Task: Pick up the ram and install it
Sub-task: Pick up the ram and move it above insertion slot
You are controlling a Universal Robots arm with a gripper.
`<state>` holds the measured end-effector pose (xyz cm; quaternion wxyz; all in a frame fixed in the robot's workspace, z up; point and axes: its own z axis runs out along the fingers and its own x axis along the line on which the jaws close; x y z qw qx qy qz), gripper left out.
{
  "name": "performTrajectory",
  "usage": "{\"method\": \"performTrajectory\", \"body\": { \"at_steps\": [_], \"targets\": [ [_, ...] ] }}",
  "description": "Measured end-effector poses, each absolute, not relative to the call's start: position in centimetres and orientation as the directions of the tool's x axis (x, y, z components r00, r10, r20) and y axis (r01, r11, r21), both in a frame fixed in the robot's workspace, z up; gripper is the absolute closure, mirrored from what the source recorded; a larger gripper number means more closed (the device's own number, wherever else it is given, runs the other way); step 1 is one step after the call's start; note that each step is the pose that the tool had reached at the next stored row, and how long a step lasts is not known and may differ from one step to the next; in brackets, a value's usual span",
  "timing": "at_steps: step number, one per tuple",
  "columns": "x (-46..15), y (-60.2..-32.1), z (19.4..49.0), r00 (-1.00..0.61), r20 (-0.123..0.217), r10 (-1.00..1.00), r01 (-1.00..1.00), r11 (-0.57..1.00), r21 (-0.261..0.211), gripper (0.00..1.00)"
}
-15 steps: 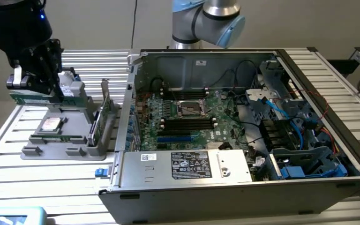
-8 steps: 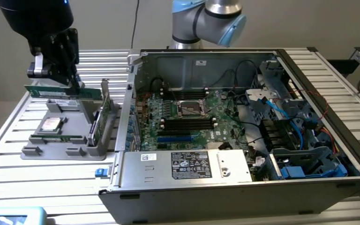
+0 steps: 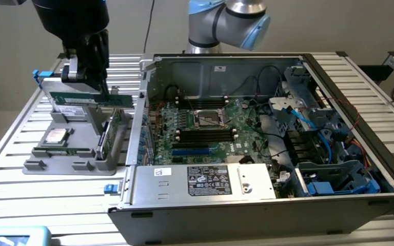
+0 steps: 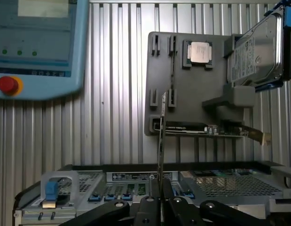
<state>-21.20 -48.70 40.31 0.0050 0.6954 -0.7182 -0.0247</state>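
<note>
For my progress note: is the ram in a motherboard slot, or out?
Out. The gripper is shut on the ram, held above the grey holder, outside the computer case.

- My exterior camera looks down, fairly near, on the computer case [image 3: 252, 225] and grey tray [image 3: 67, 166].
- My wrist camera faces down along the gripper [image 4: 159, 186]; both views share that tray.

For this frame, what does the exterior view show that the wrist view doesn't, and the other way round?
Exterior view: the motherboard and the arm's blue-capped joint. Wrist view: a red button on the pendant. Both: the tool shut on the ram, held over the gray fixture that carries the processor chip.
</note>
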Motion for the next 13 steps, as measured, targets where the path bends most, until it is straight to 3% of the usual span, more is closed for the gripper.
{"method": "performTrajectory", "body": {
  "at_steps": [13],
  "targets": [
    [-15.3,-48.7,40.3,-0.031,-0.027,-0.999,-0.999,0.03,0.043,0.86]
  ]
}}
